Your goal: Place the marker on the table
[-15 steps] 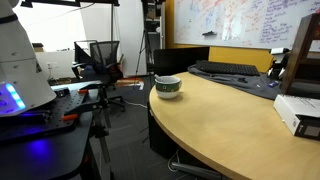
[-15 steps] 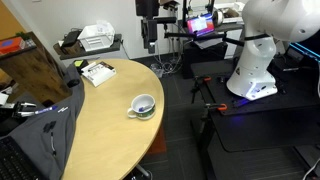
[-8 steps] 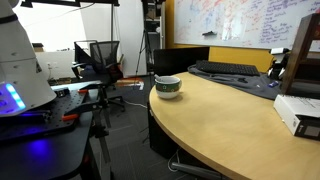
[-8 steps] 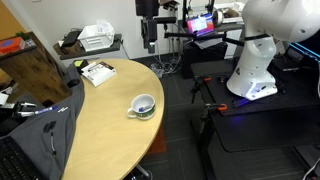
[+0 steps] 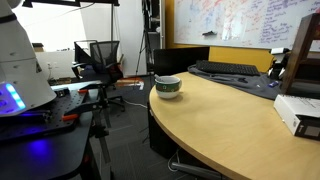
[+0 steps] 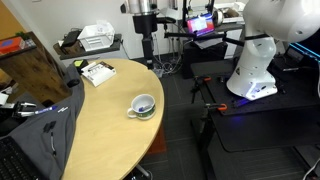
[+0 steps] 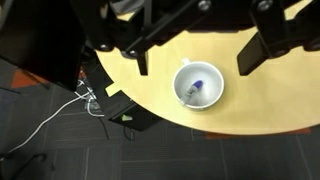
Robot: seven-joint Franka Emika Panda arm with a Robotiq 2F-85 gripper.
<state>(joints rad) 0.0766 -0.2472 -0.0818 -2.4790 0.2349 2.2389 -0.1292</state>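
Wrist view: the black two-finger gripper (image 7: 197, 58) hangs empty, jaws spread wide. At its six o'clock the slim blue marker (image 7: 196, 88) lies inside the white round bowl (image 7: 213, 73) on the light tan wooden table (image 7: 270, 100). Likely the approach step: next, descend and pinch the marker.

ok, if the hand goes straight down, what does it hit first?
Probably the bowl with the marker inside, roughly centred under the open hand in the wrist view; depth unclear.

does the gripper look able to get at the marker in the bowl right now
Probably yes: the open gripper hangs above the uncovered bowl, the marker lies inside, and nothing sits between them.
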